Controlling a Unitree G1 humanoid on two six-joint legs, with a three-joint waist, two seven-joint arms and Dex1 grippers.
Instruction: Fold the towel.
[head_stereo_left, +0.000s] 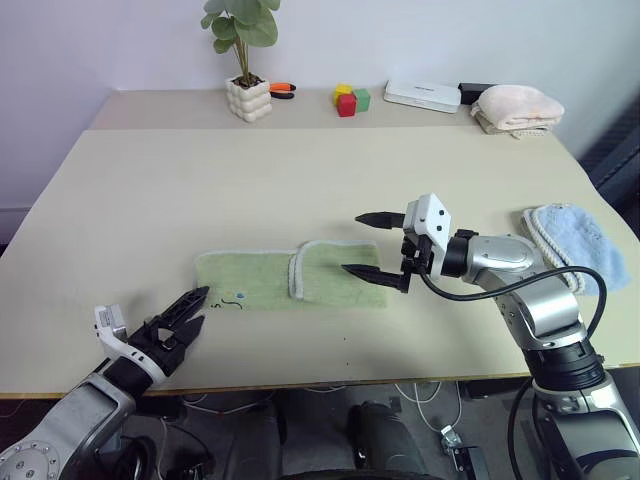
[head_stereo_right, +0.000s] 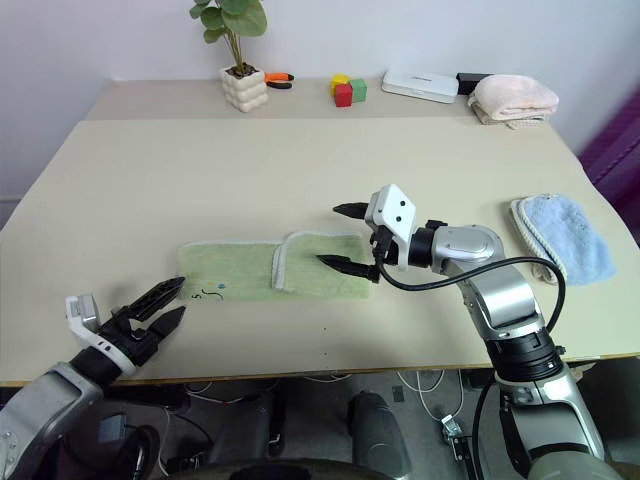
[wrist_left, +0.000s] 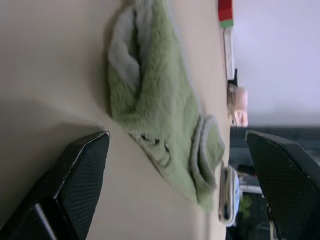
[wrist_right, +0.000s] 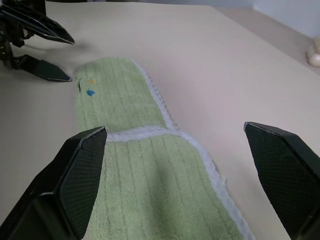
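The light green towel (head_stereo_left: 285, 278) lies flat near the table's front, its right end folded over leftward with a pale hemmed edge (head_stereo_left: 296, 272) across the middle and a small dark mark (head_stereo_left: 232, 299) near its left front corner. My right gripper (head_stereo_left: 375, 245) hovers open over the towel's right end, nothing between its fingers. My left gripper (head_stereo_left: 192, 315) stands open at the table's front edge, just left of and in front of the towel's left end, empty. The towel (wrist_right: 145, 165) and the left gripper (wrist_right: 37, 47) also appear in the right wrist view, and the towel (wrist_left: 160, 115) in the left wrist view.
A light blue towel (head_stereo_left: 572, 240) lies at the right edge. At the back stand a potted plant (head_stereo_left: 246, 60), coloured blocks (head_stereo_left: 350, 99), a white box (head_stereo_left: 422, 95) and a folded pink towel (head_stereo_left: 516, 108). The table (head_stereo_left: 200, 190) is bare between them and the green towel.
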